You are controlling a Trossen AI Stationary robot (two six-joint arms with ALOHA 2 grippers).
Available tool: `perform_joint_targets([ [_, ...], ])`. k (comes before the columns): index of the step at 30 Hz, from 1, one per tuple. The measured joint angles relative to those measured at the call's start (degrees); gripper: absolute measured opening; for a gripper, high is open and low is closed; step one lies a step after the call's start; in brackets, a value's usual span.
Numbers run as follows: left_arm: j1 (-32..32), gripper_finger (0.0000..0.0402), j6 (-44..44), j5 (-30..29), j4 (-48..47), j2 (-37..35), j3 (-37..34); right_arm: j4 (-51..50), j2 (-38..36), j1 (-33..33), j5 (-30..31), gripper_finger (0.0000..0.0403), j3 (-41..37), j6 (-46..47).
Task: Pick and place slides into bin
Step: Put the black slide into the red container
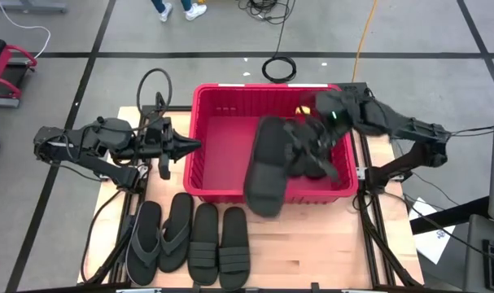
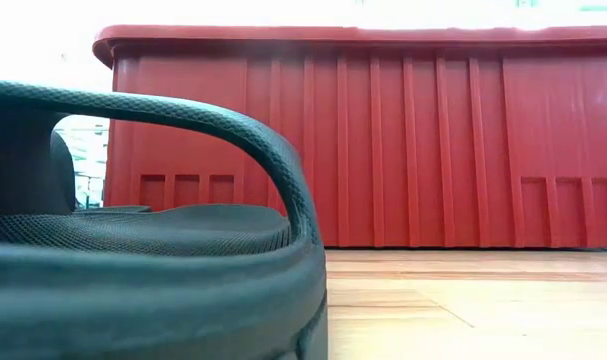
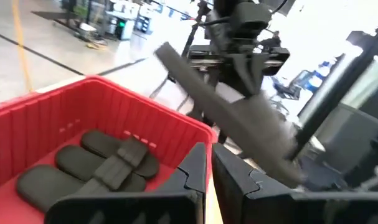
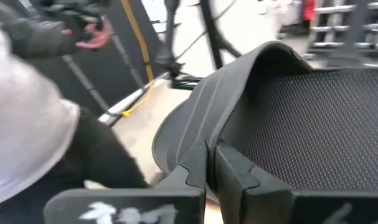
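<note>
Slides [image 1: 190, 242], four flat dark rubber sandals, lie in a row on the pale wooden table [image 1: 312, 252] before the large red plastic crate [image 1: 199, 122] (others inside). Grey taped floor surrounds. Right gripper [image 1: 299, 138] pinches a black slide [image 1: 267, 167], seemingly above the crate; left gripper [image 1: 190, 146] pressed together, empty.

There is one red bin [image 1: 206, 175]. On the table in front of it lie four slides: two grey flip-flops [image 1: 159, 238] and two black strap slides [image 1: 219, 244]. One more black slide [image 1: 268, 167] hangs over the bin, and at least two lie inside [image 1: 316, 159].
</note>
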Motion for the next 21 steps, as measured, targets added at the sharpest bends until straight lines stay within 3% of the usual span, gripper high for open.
perform_joint_targets([
  [5,0.1,0.0021,1.4,-4.5,-1.3,-0.1,0.0,1.4,4.3,-11.5,-1.5,0.0004,0.0,-4.2],
  [10,0.7,0.0021,8.3,-4.7,-5.2,-0.1,0.0,12.3,11.5,-18.1,1.5,0.0004,0.0,-3.8],
  [14,0.7,0.0021,12.5,-4.7,-9.7,-0.1,0.0,14.2,18.1,-20.2,1.0,0.0004,0.0,-4.5],
  [21,1.3,0.0021,15.4,-4.7,-15.8,-0.1,0.0,7.4,27.6,-18.6,-0.8,0.0004,-0.1,-12.2],
])
